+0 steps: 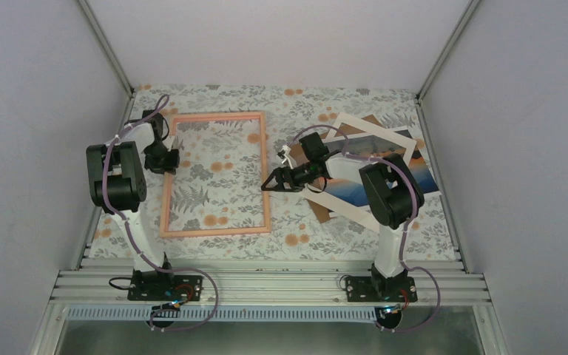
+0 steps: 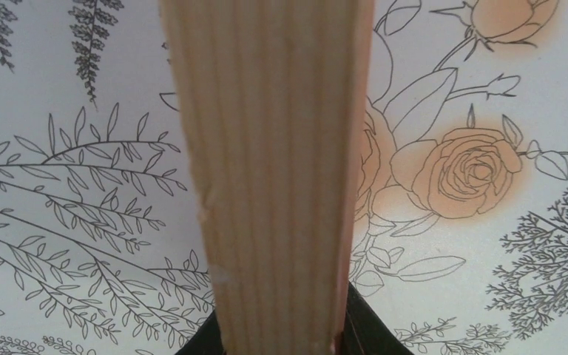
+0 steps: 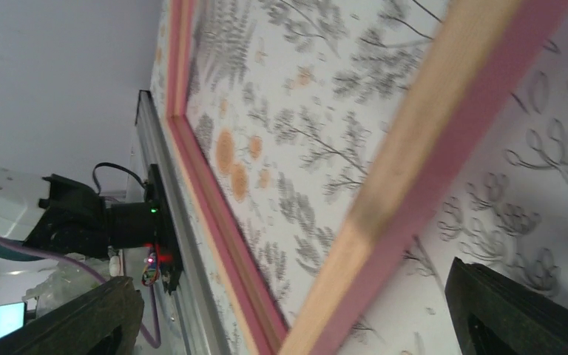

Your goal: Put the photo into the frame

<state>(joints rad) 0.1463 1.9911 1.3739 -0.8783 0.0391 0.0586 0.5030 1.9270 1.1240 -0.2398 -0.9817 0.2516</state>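
The pink-orange frame [image 1: 218,115] lies on the flowered tabletop at left centre, and the pattern shows through its pane. My left gripper [image 1: 164,159] is shut on its left rail; in the left wrist view that pale wooden rail [image 2: 274,148] fills the gap between the jaws of my left gripper [image 2: 281,336]. My right gripper [image 1: 268,183] stands open at the frame's right rail, which runs between its spread fingers [image 3: 518,310] as a pink bar [image 3: 444,133]. The photo [image 1: 423,176], an orange and blue sunset print, lies to the right, partly hidden under the right arm.
A white mat border [image 1: 355,127] and a brown board [image 1: 321,211] lie stacked with the photo at right. Grey walls with aluminium posts close in the table on three sides. The arm bases sit on a metal rail [image 1: 266,285] at the near edge.
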